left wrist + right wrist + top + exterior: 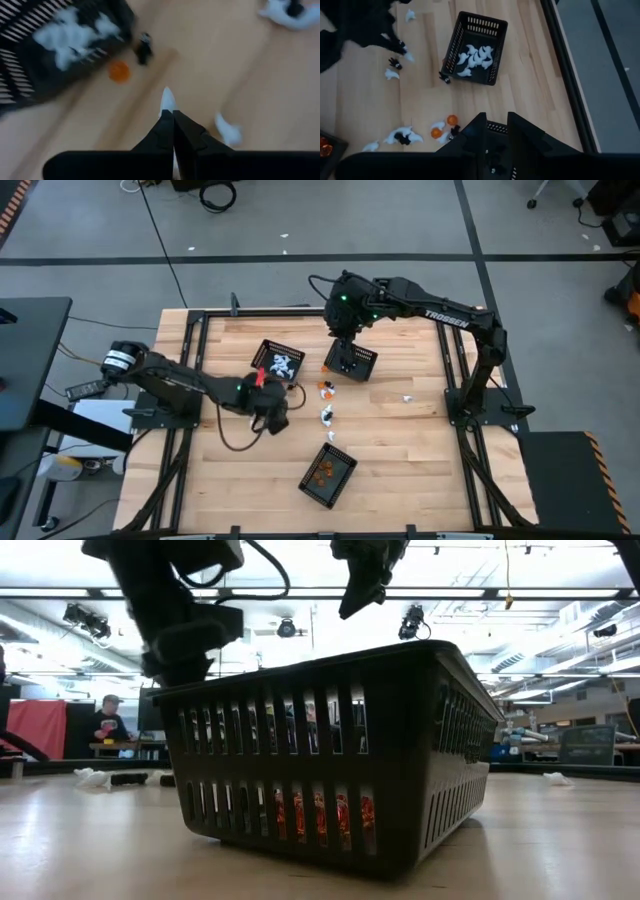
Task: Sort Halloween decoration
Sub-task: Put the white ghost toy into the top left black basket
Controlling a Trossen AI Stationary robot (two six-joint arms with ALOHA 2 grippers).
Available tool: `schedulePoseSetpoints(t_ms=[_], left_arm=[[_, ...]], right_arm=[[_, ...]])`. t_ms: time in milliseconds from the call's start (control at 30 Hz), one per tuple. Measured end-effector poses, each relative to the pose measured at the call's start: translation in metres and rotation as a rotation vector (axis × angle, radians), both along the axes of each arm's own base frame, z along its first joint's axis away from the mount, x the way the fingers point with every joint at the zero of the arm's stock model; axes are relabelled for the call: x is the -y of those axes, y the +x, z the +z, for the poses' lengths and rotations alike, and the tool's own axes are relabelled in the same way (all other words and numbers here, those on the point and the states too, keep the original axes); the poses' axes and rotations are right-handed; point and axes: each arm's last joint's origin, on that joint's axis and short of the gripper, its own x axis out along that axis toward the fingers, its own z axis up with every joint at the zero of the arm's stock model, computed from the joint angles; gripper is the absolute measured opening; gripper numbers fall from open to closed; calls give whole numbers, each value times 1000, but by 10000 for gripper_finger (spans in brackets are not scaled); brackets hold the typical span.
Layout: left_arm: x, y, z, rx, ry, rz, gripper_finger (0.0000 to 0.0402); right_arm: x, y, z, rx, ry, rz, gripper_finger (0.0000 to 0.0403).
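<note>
Jaws of the left gripper (172, 117) are pressing together on a small white trinket (167, 99), its tip poking out beyond the fingertips. The basket of white pieces (279, 360) is lying just beside this arm, nearest of the three. The right gripper (494, 131) is hovering slightly parted over another basket (351, 360); the high view hides the left grip, the wrist view shows it.

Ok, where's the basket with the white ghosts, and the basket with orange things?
Basket with white ghosts (496, 26): right wrist view, in the upper middle.
Basket with orange things (346, 460): high view, in the lower middle.
</note>
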Motion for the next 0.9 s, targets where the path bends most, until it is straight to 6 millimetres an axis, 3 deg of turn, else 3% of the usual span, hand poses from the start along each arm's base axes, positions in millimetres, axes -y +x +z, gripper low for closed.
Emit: schedulePoseSetpoints(t_ms=[333,667,900], left_arm=[[-57,9,11,67,79,54,6],[-116,3,13,47,128,83,6],[-153,-2,-3,-5,36,60,8]], right_arm=[[0,0,0,-2,2,1,83],[0,0,0,1,12,-13,83],[0,0,0,8,13,-17,83]])
